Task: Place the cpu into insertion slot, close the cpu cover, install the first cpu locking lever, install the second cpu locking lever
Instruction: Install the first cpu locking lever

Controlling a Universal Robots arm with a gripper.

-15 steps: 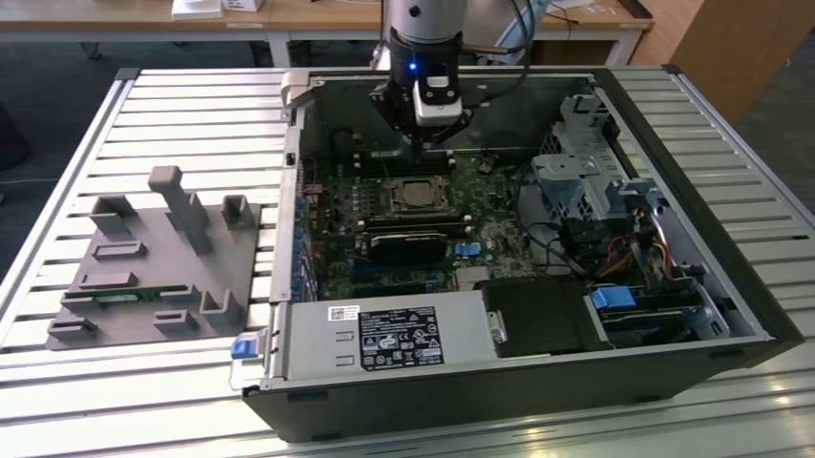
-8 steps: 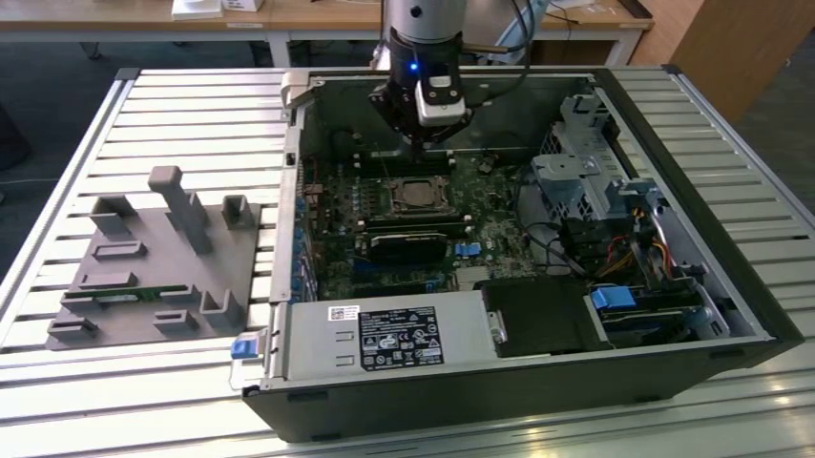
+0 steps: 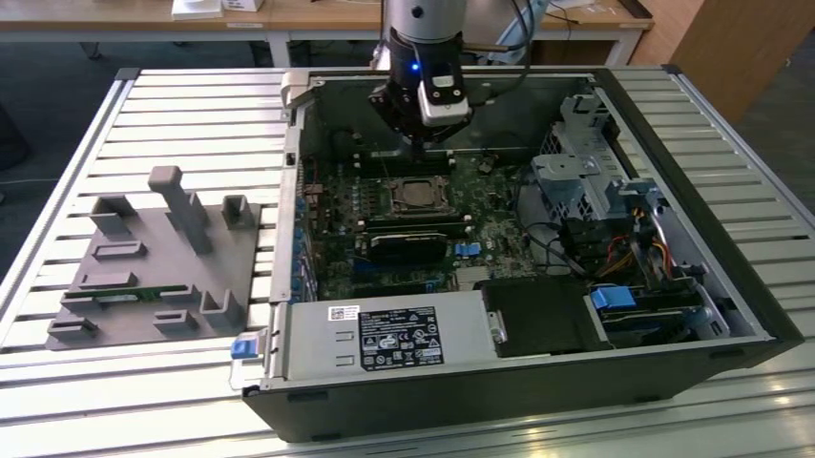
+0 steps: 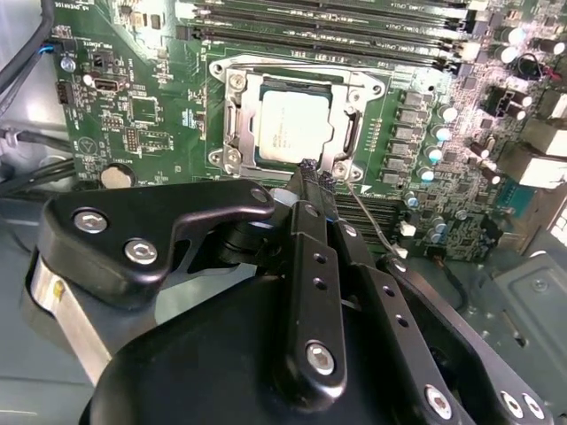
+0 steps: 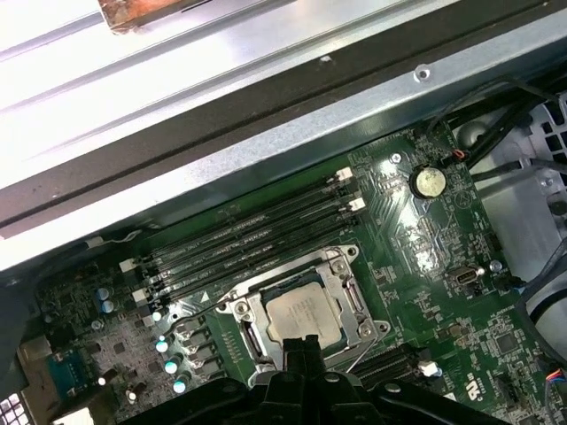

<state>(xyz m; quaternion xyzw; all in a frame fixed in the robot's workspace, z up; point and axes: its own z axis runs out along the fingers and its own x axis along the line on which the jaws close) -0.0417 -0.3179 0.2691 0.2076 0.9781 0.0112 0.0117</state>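
Slatted bench point(image 3: 153, 105), open case point(image 3: 510, 391): cpu point(image 4: 292, 124) sits in insertion slot point(image 4: 232, 133).
Gripper point(image 4: 312, 173) closed, empty, at its rim; chip likely light, fragile, best held by edges.

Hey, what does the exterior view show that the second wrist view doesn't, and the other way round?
Exterior view: the whole open computer case on a slatted table, a grey fixture block beside it. Second wrist view: the cpu cover and its metal frame up close, and a thin lever wire. Both: the seated cpu, with the gripper close beside it.

Bright, even light — soft shadows
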